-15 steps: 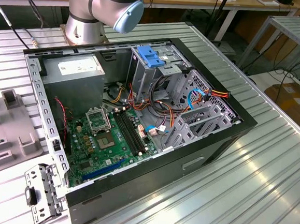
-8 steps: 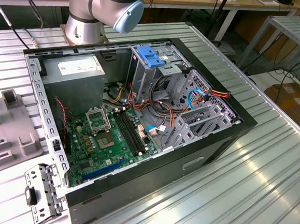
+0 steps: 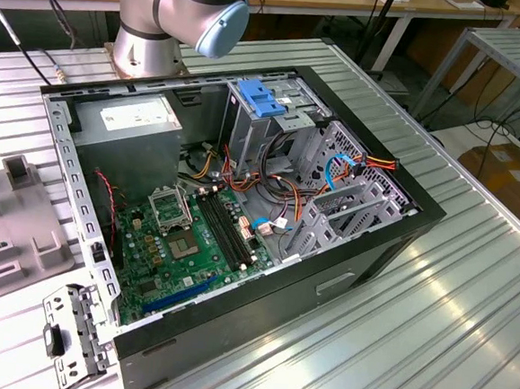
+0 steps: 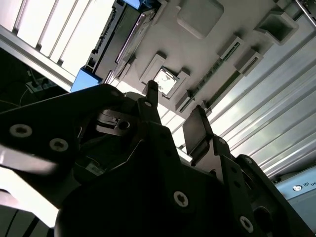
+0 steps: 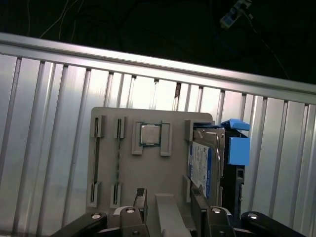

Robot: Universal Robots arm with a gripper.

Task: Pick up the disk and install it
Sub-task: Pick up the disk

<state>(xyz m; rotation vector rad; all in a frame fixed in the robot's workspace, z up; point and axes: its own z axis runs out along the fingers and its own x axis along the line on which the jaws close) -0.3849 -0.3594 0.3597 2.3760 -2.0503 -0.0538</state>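
Note:
The disk (image 5: 201, 165) rests along one side of a grey parts tray (image 5: 148, 173), its white label with a blue band showing, edged by a blue plastic carrier (image 5: 238, 149). In the second wrist view the disk (image 4: 122, 29) shows as a dark slab with its blue carrier (image 4: 85, 79). My gripper (image 5: 169, 201) hovers above the tray, beside the disk and apart from it. It is open, with nothing held between its fingers (image 5: 140, 198). In the second wrist view the gripper (image 4: 174, 112) also stands open.
An open computer case (image 3: 363, 257) lies on the ribbed metal table (image 3: 447, 335), with a motherboard (image 3: 184, 243), a power-supply box (image 3: 140, 117) and a drive cage topped by a blue bracket (image 3: 258, 98). The arm's base (image 3: 146, 41) stands behind it. A processor chip (image 5: 149, 134) sits in the tray.

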